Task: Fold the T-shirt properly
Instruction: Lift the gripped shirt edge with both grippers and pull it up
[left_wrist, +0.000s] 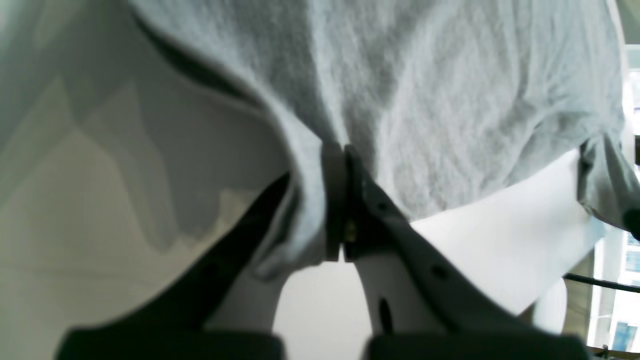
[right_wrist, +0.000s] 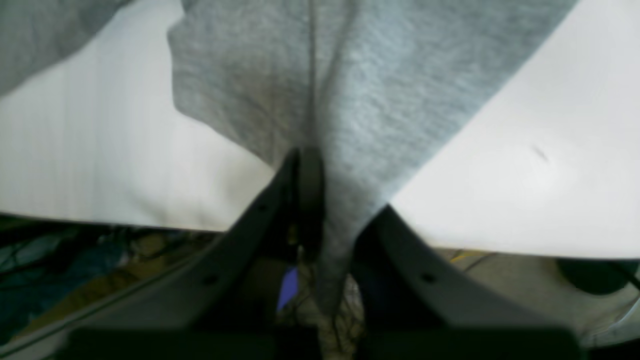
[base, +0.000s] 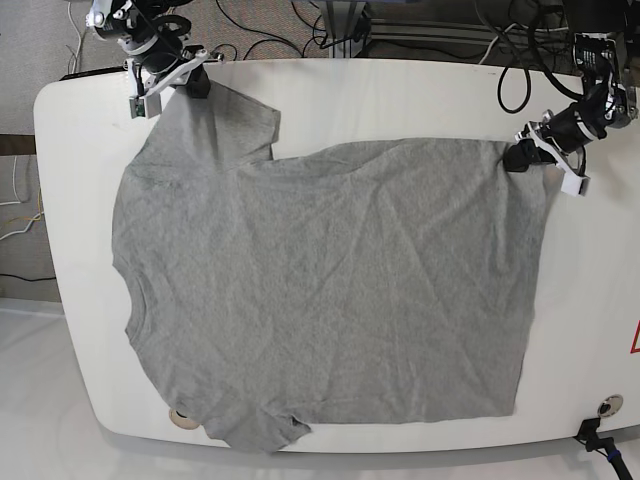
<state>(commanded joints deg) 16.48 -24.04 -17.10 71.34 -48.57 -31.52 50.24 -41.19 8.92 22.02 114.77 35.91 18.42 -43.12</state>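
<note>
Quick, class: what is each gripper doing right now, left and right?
Left gripper: jaws shut on the T-shirt, at its hem corner.
Right gripper: jaws shut on the T-shirt, at a sleeve.

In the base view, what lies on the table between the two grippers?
Only the T-shirt spans it, each end pinched by the right gripper and left gripper. Beyond its edge lies bare white table.
</note>
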